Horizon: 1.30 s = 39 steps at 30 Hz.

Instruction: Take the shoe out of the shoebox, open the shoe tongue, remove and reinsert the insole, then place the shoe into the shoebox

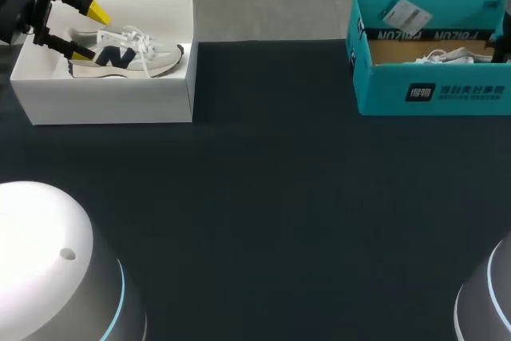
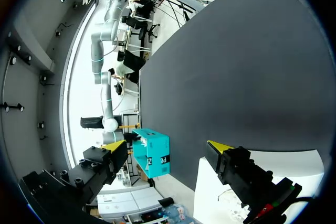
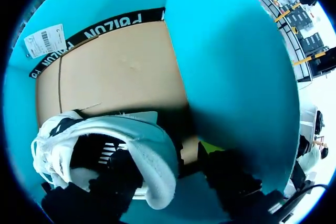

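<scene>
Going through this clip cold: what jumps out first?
Two shoeboxes sit at the far corners of the dark table: a white box at my left holding a white sneaker with a navy letter, and a teal box at my right with another white shoe inside. The left gripper hangs open over the white box; the right gripper is down inside the teal box at the shoe's heel.

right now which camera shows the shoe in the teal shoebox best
The right wrist view: the white shoe lies close up inside the teal shoebox. Head view shows only a sliver of it; left wrist view shows just the box.
</scene>
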Motion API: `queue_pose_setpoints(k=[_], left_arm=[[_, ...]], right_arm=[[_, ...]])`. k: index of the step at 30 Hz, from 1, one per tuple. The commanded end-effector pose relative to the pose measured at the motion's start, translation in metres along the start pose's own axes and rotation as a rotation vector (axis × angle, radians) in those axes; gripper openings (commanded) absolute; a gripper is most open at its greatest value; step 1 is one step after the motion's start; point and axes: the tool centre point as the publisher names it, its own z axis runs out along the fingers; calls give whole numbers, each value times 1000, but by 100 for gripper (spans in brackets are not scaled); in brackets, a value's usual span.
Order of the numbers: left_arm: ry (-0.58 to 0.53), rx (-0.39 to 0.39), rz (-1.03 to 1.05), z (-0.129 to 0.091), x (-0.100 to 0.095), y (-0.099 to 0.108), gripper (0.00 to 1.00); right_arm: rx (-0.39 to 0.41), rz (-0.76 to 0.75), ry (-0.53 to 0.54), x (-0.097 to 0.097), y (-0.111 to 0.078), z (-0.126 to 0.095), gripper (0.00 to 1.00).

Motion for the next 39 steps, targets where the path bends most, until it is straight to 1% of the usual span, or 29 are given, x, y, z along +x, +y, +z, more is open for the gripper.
queue_pose_setpoints(k=[1, 6, 8, 11, 17, 20, 26, 28, 30, 31, 39], left_arm=[[3, 0, 0, 0, 0, -1, 100], [3, 0, 0, 0, 0, -1, 100], [3, 0, 0, 0, 0, -1, 100], [3, 0, 0, 0, 0, -1, 100], [3, 0, 0, 0, 0, -1, 100], [3, 0, 0, 0, 0, -1, 100], [3, 0, 0, 0, 0, -1, 100], [3, 0, 0, 0, 0, -1, 100], [3, 0, 0, 0, 0, -1, 100], [3, 0, 0, 0, 0, -1, 100], [3, 0, 0, 0, 0, -1, 100]], right_arm=[[-5, 4, 13, -7, -7, -30, 100], [-11, 1, 41, -12, -10, -63, 100], [-29, -8, 44, -13, -10, -73, 100], [-56, -7, 46, -17, -10, -95, 100], [-59, -7, 121, -32, -14, -133, 100], [-60, -14, 140, -39, -19, -148, 100], [-62, -28, 142, -43, -34, -168, 100], [-46, -38, 141, -43, -40, -175, 100], [-14, -48, 166, -43, -44, -179, 100], [-21, -45, 164, -43, -45, -181, 100], [-21, -45, 164, -43, -45, -181, 100]])
